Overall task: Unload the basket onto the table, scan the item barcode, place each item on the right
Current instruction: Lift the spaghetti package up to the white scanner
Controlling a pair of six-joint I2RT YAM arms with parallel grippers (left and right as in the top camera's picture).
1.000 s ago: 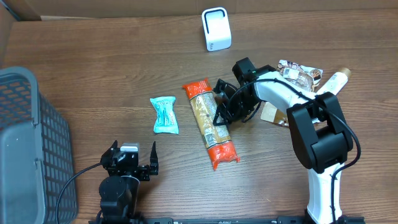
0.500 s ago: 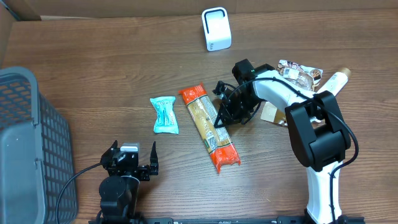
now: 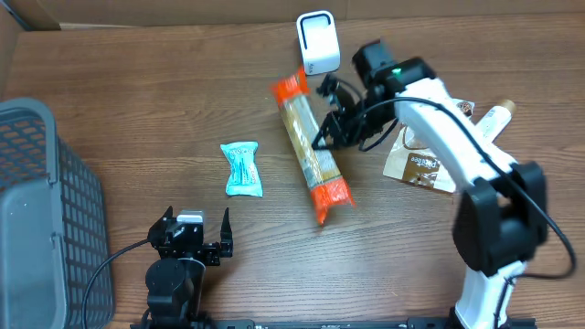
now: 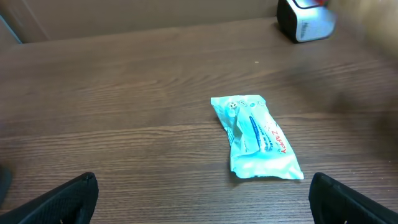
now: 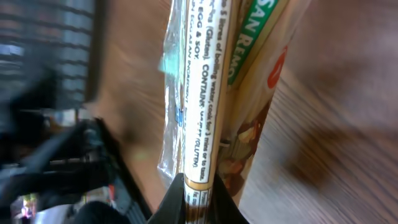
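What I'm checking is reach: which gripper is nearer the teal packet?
Left. The left gripper faces the teal packet from nearby, jaws open; the right gripper is farther right, jaws shut on the pasta bag.

Dark brown wood-grain table top (image 3: 137,100), grain running left to right, matte, with a soft pale sheen toward the near side. Plain tan cardboard wall (image 3: 183,11) stands along the far edge and folds round the far left corner. Light even, diffuse; shadows short, faint.
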